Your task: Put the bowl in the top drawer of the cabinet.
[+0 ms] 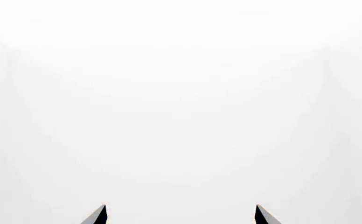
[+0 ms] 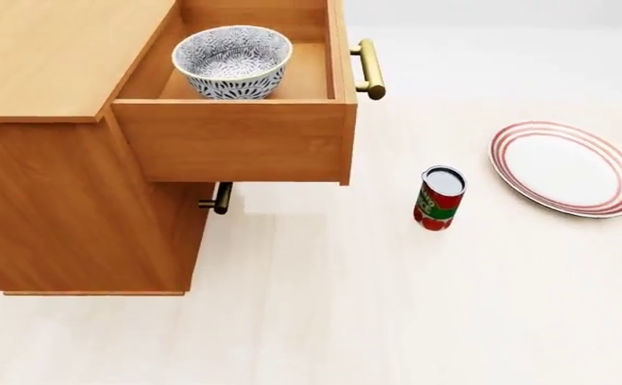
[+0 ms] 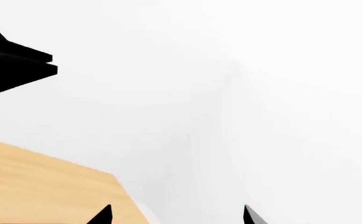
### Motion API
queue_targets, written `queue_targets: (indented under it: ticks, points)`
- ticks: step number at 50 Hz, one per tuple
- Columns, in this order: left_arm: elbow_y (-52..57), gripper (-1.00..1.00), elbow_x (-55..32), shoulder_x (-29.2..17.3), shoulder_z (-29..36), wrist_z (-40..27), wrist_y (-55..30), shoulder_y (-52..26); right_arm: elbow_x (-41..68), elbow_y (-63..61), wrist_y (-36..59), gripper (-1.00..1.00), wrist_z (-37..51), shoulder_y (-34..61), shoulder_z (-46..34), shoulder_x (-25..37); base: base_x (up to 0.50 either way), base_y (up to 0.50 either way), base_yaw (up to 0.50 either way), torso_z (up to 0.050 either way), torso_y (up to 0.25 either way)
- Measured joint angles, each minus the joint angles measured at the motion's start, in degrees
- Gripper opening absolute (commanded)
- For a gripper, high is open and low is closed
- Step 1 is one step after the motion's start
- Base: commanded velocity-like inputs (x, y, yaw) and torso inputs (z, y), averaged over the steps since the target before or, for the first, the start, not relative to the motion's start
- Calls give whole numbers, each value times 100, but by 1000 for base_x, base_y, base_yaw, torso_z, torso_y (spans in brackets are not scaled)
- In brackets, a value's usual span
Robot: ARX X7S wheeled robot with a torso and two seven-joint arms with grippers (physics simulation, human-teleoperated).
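In the head view the speckled blue-and-white bowl (image 2: 232,61) sits upright inside the top drawer (image 2: 236,140), which is pulled out of the light-brown cabinet (image 2: 54,160). The drawer's brass bar handle (image 2: 369,69) faces right. Neither arm shows in the head view. My left gripper (image 1: 181,214) is open, its two dark fingertips far apart against plain white. My right gripper (image 3: 175,215) is open too, with nothing between its tips and a corner of the cabinet (image 3: 50,186) below it.
A red can (image 2: 439,197) stands on the pale floor to the right of the drawer. A flat white plate with red rings (image 2: 566,168) lies further right. The lower drawer's small brass handle (image 2: 219,198) sticks out beneath the top drawer. A black shape (image 3: 13,65) crosses the right wrist view.
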Motion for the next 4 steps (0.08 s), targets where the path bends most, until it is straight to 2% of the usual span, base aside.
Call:
queue_targets:
  ticks: [4]
  points:
    - [180,100,122,-67,-334,135,168,439,364,-735,-217,100,482,-245,156,730,0,0,0,0,109]
